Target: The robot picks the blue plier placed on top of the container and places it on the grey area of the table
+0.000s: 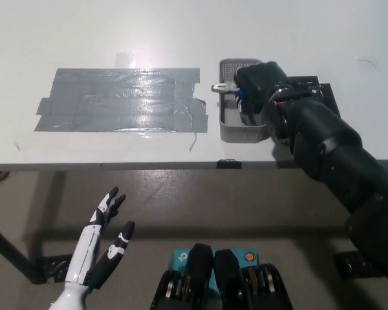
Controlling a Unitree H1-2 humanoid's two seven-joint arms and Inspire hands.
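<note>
The blue plier (229, 89) sits over the grey container (236, 132), its metal nose poking out past the container's left rim toward the tape, with only a sliver of blue handle showing beside the black fingers. The right hand (257, 84) is closed around those handles — clamped on the plier, directly above the container's far half. The container stands on the white table (181, 32), just right of the grey area (119, 100), a patch of overlapping tape strips; the two are close but apart. The black arm runs in from the lower right across the table edge. The left hand (100, 248) hangs below the table at lower left — fingers spread, holding nothing.
</note>
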